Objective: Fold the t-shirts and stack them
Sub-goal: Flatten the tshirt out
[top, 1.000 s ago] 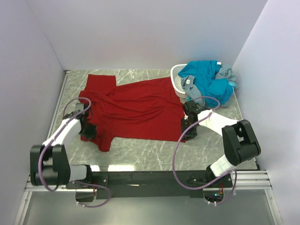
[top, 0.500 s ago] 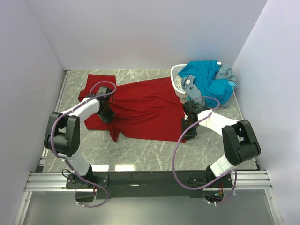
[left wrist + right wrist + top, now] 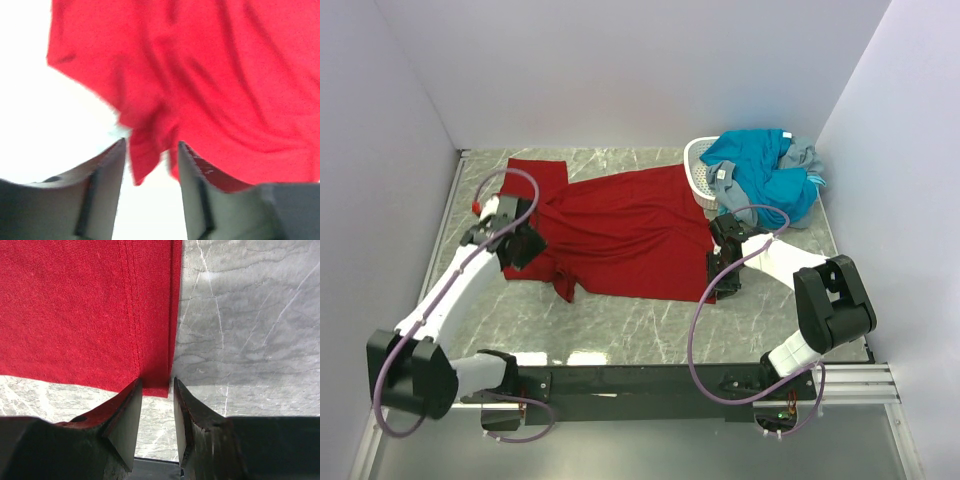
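The left two-finger gripper [image 3: 151,142] has its grey, flat-faced fingers [image 3: 107,182] set narrowly apart, and a bunched fold of the plain dark red cloth t-shirt [image 3: 630,230] fills the gap between them. That view is blurred, so I cannot tell if the fold is actually pinched. From above, this gripper sits at the shirt's 9 o'clock side, over the crumpled sleeve area. The right two-finger gripper [image 3: 156,380] is also narrowly parted, with a slim gap through which bare table shows. Its 2 tips straddle the shirt's hemmed corner, at about 4 o'clock of the garment, and the cloth edge ends just between them. The hem is a fine knit with 2 parallel rows of stitching along a straight edge. The red shirt lies mostly flat in the middle of the grey veined marble-look table [image 3: 650,320], with soft creases fanning out from its left side and a narrow flap pointing toward 7 o'clock. At 1 o'clock of it stands a small white perforated plastic basket [image 3: 692,165]. A rumpled teal-blue t-shirt [image 3: 760,165] is heaped in it, showing a small white neck label [image 3: 722,172], with a grey t-shirt [image 3: 808,157] bunched at its far right side.
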### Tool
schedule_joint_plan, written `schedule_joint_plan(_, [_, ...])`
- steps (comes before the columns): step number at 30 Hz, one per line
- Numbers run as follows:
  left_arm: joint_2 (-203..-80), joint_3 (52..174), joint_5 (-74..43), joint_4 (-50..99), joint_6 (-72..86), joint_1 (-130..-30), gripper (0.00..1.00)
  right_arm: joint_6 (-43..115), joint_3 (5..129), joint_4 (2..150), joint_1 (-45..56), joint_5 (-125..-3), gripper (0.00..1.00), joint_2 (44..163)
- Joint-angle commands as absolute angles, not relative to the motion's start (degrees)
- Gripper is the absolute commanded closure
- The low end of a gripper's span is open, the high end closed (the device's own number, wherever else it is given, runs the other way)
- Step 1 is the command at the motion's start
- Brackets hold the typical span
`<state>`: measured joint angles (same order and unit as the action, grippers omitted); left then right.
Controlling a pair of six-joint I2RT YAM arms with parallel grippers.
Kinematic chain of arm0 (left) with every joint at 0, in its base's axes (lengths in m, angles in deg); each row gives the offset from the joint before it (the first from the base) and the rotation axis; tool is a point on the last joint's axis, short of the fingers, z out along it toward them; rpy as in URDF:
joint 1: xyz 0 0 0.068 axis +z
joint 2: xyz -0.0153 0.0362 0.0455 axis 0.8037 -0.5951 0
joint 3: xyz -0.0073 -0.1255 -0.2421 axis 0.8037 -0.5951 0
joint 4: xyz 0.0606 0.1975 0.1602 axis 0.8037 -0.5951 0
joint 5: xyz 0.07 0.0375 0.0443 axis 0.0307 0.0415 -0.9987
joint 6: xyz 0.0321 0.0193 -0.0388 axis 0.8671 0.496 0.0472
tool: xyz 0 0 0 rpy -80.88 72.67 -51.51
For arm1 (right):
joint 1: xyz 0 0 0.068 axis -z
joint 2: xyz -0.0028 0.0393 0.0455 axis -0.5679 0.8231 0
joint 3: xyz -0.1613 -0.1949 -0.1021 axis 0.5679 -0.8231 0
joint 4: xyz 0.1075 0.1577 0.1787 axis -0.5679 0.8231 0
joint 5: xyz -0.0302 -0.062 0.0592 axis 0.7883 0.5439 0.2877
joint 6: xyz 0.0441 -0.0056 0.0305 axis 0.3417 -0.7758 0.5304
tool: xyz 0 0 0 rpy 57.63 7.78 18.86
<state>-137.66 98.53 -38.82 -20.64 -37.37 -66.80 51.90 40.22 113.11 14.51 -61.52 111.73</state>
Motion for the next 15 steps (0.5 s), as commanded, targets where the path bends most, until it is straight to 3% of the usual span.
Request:
schedule_joint_plan(1, [-135.59, 91.65, -39.07, -21.76, -38.90, -66.58, 0.52, 51.53, 42.31, 113.44, 14.83, -60.67, 0.61, 111.97])
schedule_joint_plan(5, [-134.71, 84.54, -35.83, -17.03, -38.47, -66.49, 0.68, 51.44, 42.05, 113.43, 14.83, -61.03, 0.61, 111.88])
schedule_joint_plan(15, [-137.86, 78.10, -30.19, -3.05, -35.57, -64.82, 0.63, 51.62, 40.99, 113.08, 14.74, -61.47, 0.61, 110.92])
